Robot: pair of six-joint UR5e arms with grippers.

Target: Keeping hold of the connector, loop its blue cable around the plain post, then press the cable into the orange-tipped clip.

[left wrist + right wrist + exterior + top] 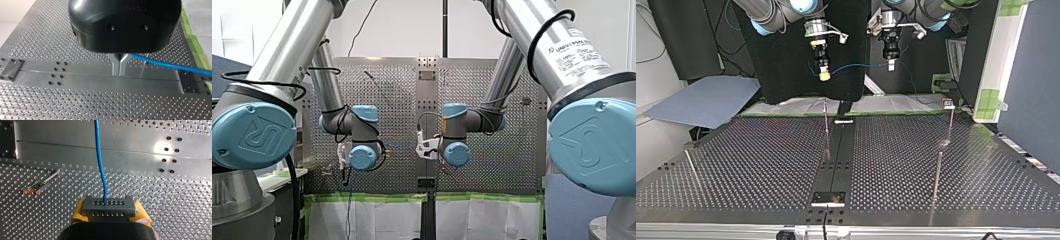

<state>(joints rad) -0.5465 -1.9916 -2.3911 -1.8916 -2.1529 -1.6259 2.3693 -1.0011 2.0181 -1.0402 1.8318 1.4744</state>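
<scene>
high above the perforated metal bench point(761, 165), my right arm's hand point(108, 211) is gripping the grey, hole-studded connector block point(108, 203) between its yellow pads point(141, 215), the thin blue cable point(100, 157) running straight ahead from it. across the gap, my left arm's black hand point(119, 71) is pinching its metal fingers together, the cable trailing out from the fork above their tips. in the top view the line is hanging nearly level between the two hands, with the orange-tipped clip standing almost directly beneath the right one. the orange-tipped metal clip point(37, 187) is sitting off to the connector's side, well apart from the cable.
</scene>
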